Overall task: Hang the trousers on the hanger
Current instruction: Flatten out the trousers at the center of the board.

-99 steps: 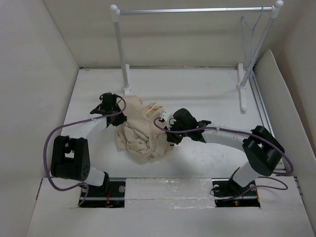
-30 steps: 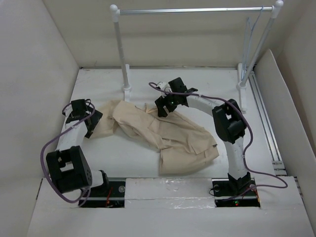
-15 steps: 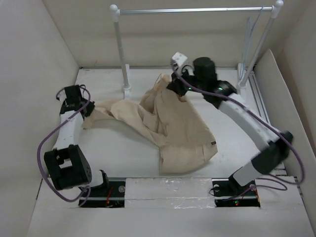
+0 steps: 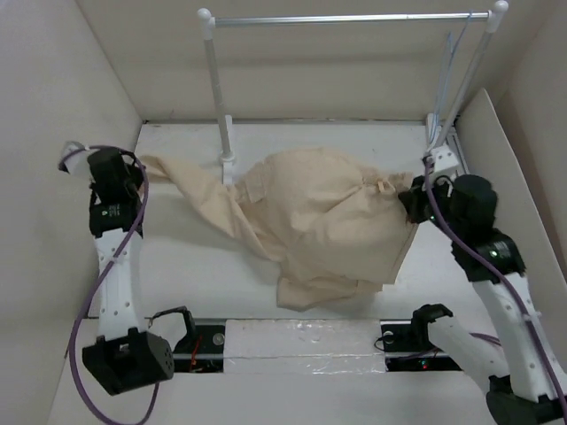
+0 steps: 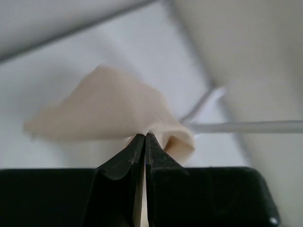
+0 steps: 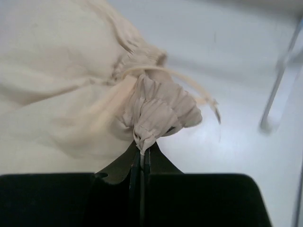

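The beige trousers [image 4: 319,217] hang stretched in the air between my two grippers, with the lower part drooping to the table near the front. My left gripper [image 4: 135,173] at the far left is shut on one leg end [image 5: 109,113]. My right gripper [image 4: 409,202] at the right is shut on the gathered waistband [image 6: 158,111], its drawstring dangling. The pale blue-grey wire hanger [image 4: 452,53] hangs from the right end of the rack's silver bar, behind and above my right gripper, apart from the cloth.
The white-posted rack [image 4: 214,88] with its silver bar [image 4: 345,18] stands at the back; its left post foot is behind the cloth. White walls enclose the table, and a slanted panel [image 4: 505,177] stands at the right. A rack post [image 6: 279,80] shows in the right wrist view.
Both arms have lifted and pulled apart. The left gripper moved up and left, the right gripper swung right and nearer. The trousers went from partly lying on the table to stretched in the air.
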{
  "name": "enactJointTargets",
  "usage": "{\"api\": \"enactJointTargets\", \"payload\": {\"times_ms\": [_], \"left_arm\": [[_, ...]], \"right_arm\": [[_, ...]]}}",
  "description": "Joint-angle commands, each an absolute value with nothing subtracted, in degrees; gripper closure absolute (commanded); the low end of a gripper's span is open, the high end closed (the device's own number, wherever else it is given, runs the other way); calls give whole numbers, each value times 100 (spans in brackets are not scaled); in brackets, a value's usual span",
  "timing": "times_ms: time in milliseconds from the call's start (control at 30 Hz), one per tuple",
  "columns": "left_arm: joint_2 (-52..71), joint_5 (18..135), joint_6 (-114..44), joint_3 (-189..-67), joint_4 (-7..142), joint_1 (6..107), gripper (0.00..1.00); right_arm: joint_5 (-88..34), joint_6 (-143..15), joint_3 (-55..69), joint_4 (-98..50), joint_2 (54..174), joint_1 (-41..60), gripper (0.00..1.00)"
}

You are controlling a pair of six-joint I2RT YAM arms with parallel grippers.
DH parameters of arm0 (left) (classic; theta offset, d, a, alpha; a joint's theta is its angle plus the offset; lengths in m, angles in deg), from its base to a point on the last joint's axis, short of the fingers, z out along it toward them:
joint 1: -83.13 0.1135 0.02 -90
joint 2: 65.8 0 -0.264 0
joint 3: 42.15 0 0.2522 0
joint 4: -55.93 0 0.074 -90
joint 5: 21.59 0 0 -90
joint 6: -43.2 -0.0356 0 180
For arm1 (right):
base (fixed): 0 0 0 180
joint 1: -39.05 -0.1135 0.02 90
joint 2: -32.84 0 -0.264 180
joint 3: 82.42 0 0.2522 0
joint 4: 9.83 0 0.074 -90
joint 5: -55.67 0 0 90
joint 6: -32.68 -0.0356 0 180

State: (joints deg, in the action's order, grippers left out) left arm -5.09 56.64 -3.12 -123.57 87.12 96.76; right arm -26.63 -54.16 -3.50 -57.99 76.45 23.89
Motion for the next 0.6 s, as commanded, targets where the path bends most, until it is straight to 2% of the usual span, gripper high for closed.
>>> {"api": "enactJointTargets", "payload": {"times_ms": [0, 100, 200, 233, 267, 300, 333, 367, 400, 433, 467, 567], "left_arm": [[2, 5706, -303, -10782, 9027, 9684, 100], [493, 6555, 223, -9754, 8747, 9815, 100], [408, 6814, 225, -9320, 8508, 10140, 100], [225, 7006, 181, -9257, 8403, 10246, 100], [118, 7008, 120, -9274, 8419, 10421, 100], [22, 7025, -64, -9378, 8428, 10483, 100], [-171, 7008, -161, -9475, 8506, 10484, 100], [-260, 6973, -249, -9589, 8603, 10484, 100], [-313, 6955, -354, -9825, 8700, 10484, 100], [-366, 6903, -364, -9940, 8892, 10423, 100], [-375, 6902, -356, -10011, 8963, 10353, 100], [-524, 7244, -233, -9925, 8815, 10299, 100]], "right_arm": [[-3389, -5986, -1361, -6719, 7644, 2683, 100], [-3598, -6039, -2039, -7051, 7713, 3068, 100], [-3959, -6013, -1971, -7202, 7670, 3131, 100], [-4039, -6039, -1858, -7281, 7669, 3131, 97], [-3953, -6022, -1787, -7273, 7678, 3131, 88], [-3882, -5961, -1708, -7281, 7704, 3131, 75], [-3786, -5951, -1646, -7142, 7774, 3079, 39], [-3637, -5899, -1471, -7106, 7827, 3027, 23], [-3618, -5803, -1348, -7123, 7897, 3026, 18], [-3618, -5558, -1199, -7080, 7968, 2861, 7], [-3635, -5478, -1084, -7010, 8134, 2781, 4], [-3715, -5301, -784, -6624, 8668, 2280, 7]]}}
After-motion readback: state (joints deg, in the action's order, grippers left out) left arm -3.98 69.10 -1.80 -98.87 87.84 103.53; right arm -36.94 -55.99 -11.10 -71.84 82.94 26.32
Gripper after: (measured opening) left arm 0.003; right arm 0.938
